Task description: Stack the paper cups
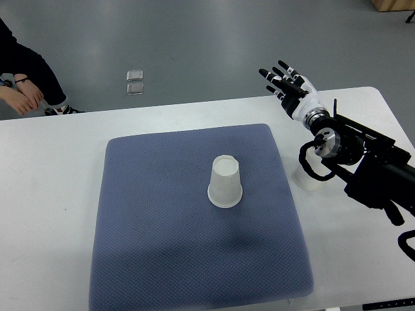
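A white paper cup (225,183) stands upside down near the middle of the blue-grey mat (162,214). A second white cup (307,179) stands on the white table just right of the mat, partly hidden under my right forearm. My right hand (287,83) is raised beyond the mat's far right corner, above the table's far edge. Its fingers are spread and it holds nothing. It is well apart from both cups. My left arm does not show.
The white table (52,168) carries the mat. A person sits at the far left, with hands (19,98) and a dark sleeve showing beyond the table's far edge. Two small clear objects (135,81) lie on the grey floor behind the table.
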Tool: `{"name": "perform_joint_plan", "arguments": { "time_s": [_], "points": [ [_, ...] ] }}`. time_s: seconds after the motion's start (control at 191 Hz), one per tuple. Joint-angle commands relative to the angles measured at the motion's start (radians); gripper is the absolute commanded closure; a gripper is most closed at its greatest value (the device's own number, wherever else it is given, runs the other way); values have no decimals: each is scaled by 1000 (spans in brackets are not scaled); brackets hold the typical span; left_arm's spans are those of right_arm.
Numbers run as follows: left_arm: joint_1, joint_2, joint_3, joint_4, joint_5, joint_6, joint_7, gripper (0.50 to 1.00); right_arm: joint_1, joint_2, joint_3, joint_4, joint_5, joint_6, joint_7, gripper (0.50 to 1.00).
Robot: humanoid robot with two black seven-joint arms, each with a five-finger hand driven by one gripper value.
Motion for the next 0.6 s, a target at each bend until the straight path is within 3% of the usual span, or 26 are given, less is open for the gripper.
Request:
{"name": "perform_joint_plan", "arguments": {
  "time_s": [0.0, 0.241, 0.593],
  "points": [
    [1, 0, 0, 0, 0, 0, 0, 500, 3, -5, 0, 0, 0, 1, 1, 579],
    [0, 0, 0, 0, 0, 0, 0, 500, 32, -80, -12, 25, -28, 1, 1, 581],
    [0, 0, 0, 0, 0, 0, 0, 500, 42, -332, -26, 219, -350, 6, -9, 581]
  ]
}}
